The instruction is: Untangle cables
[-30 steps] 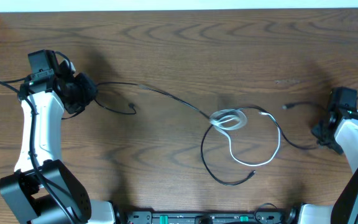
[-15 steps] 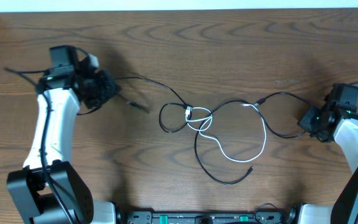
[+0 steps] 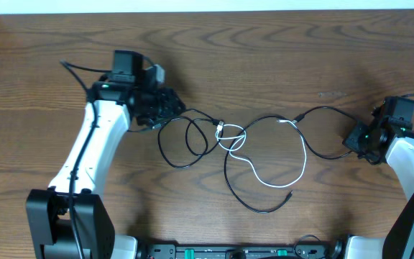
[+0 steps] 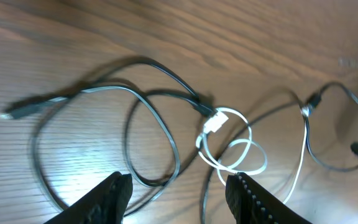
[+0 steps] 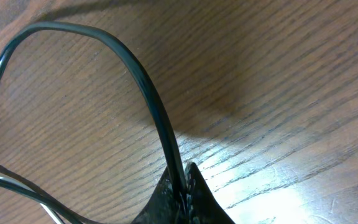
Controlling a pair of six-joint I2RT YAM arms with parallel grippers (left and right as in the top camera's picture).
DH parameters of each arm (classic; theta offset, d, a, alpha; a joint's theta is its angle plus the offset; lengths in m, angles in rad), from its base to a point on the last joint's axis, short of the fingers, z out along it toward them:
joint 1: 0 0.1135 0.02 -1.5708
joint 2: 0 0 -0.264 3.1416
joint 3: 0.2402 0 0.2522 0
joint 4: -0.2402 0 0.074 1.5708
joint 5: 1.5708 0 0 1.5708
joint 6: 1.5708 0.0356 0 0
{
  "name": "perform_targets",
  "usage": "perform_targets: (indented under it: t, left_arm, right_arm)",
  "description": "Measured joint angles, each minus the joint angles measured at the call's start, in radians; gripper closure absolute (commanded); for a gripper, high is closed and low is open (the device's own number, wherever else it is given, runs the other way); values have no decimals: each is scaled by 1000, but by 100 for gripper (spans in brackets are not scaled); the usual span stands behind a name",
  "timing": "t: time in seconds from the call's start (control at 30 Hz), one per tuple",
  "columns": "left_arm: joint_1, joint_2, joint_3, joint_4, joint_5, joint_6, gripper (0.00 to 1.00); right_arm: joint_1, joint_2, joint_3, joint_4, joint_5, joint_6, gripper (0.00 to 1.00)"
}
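Pinching black cable (image 5: 146, 93) — right gripper (image 5: 183, 182).

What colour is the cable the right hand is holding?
Black. The cable in the right hand shows best in the right wrist view.

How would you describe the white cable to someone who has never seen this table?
On the brown wooden table, look at the knot of thin cords near the middle. The white cable swings out of it in a wide curve toward the near edge. Its neighbours are all black cords.
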Motion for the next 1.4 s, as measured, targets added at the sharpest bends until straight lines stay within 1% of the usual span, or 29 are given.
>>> perform_targets:
  t: [0.13,0.27,0.43,0.57,0.6,0.63,0.77,0.9,1.03,1.23,1.4]
  left_arm:
    - [-71,7,-14,9,0,-2,46]
    - [-146,47,-19,29,0,-40,46]
    - [-225,114,-19,87,0,-141,46]
    - [-275,166,-19,130,0,-249,46]
    - [-290,183,-19,141,0,-293,46]
    - [-293,188,-19,143,0,-301,46]
    - [-319,230,-19,175,0,-403,46]
    - [-324,250,-20,210,0,-466,47]
    - [-324,251,-20,215,0,-511,53]
    - [-324,251,-21,123,0,-586,53]
    - [-324,251,-21,99,-14,-623,53]
  right_arm:
    - [0,0,0,0,0,-3,99]
    - [0,0,0,-1,0,-3,99]
    - [0,0,0,-10,0,-3,99]
    - [0,0,0,-14,-1,-4,99]
    - [0,0,0,-15,-1,-6,99]
    - [0,0,0,-16,-1,-7,99]
    - [0,0,0,-18,-1,-17,99]
    - [0,0,0,-19,-1,-20,99]
    - [0,0,0,-20,-1,-24,99]
    - [0,0,0,-22,-1,-29,99]
    - [0,0,0,-24,-1,-29,99]
